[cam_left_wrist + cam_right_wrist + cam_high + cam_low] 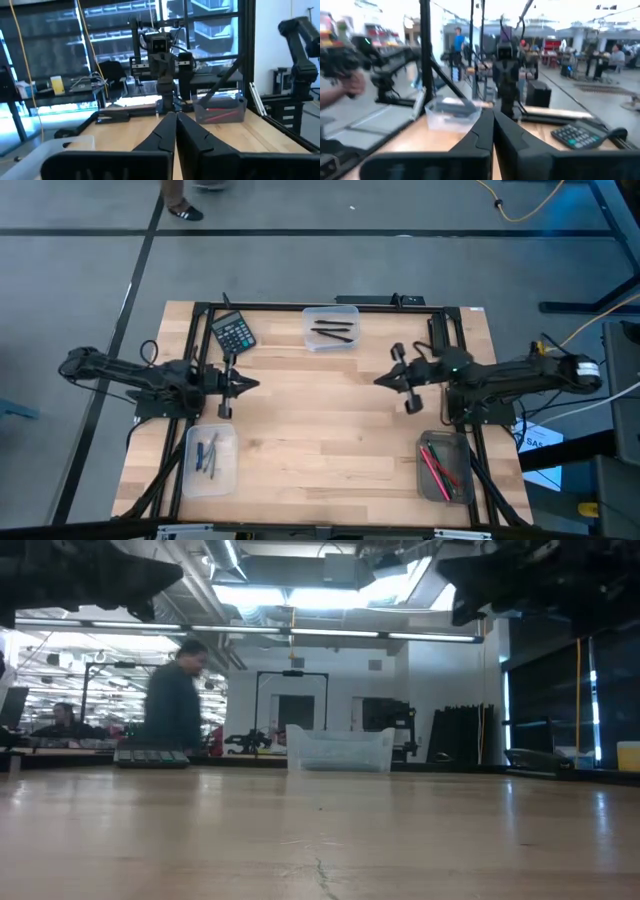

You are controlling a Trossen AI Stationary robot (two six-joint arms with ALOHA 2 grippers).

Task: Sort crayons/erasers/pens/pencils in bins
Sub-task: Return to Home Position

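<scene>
Three bins stand on the wooden table. A clear bin [331, 328] at the far middle holds black sticks [334, 331]. Another clear bin [210, 459] at the near left holds grey-blue sticks [208, 455]. A smoky dark bin [445, 468] at the near right holds red, pink and green sticks [437, 464]. My left gripper [252, 384] is shut and empty at mid-left, pointing right. My right gripper [380, 381] is shut and empty at mid-right, pointing left. They face each other across the bare middle, raised above the table. No loose stick shows on the table.
A black calculator [233, 333] lies at the far left, beside the far bin. A black frame [300, 307] runs along the table's far edge and sides. In the low view a person [175, 700] stands in the room beyond the table.
</scene>
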